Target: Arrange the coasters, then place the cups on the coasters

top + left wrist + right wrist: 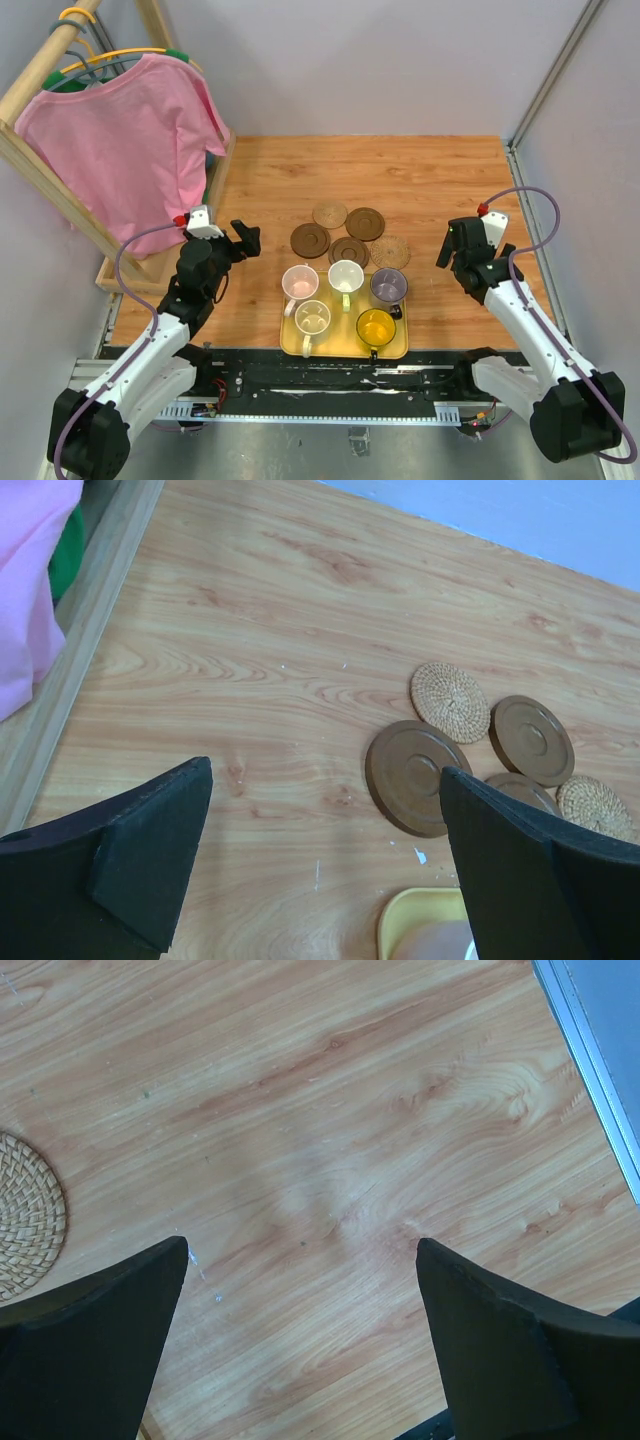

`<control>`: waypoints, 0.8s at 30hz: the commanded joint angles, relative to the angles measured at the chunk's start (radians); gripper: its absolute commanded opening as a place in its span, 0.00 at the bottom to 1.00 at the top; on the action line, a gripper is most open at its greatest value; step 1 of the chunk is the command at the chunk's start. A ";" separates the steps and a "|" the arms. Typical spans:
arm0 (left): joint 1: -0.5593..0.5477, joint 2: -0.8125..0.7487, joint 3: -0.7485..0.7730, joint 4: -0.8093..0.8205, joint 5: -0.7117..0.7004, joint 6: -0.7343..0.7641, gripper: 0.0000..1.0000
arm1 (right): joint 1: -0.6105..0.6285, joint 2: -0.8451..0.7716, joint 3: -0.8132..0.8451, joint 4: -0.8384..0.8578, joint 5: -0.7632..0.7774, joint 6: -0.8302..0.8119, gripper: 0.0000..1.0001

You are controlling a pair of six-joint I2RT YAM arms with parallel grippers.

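Brown and woven, 5 coasters (pixel 365 223) lie bunched together, likely needing spreading; 5 cups (pixel 346 275) wait on the yellow tray (pixel 343 340) near me. My left gripper (pixel 245 238) and right gripper (pixel 450 248) hover fully spread, empty.

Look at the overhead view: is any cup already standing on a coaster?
No, all five cups stand on the yellow tray, while the coasters lie clustered on the table beyond it.

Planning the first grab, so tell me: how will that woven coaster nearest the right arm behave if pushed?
The woven coaster lies flat, so it should slide rather than roll or tip. Its thin edge probably gives the jaws little to pinch. The braided weave suggests it is light, perhaps slightly flexible.
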 commanded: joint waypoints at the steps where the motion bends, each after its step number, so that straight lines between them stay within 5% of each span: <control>1: 0.005 -0.004 0.003 0.005 -0.018 0.011 1.00 | -0.011 0.000 0.034 -0.017 0.028 0.003 0.98; 11: 0.005 0.002 0.011 -0.009 -0.022 -0.001 1.00 | -0.011 -0.020 0.038 -0.017 0.016 -0.001 0.98; 16: 0.005 0.004 0.040 -0.014 0.084 0.003 1.00 | -0.012 -0.040 0.064 -0.010 -0.034 -0.024 0.98; 24: 0.004 0.029 0.108 -0.075 0.019 -0.025 1.00 | -0.012 -0.053 0.096 0.055 -0.111 -0.086 0.98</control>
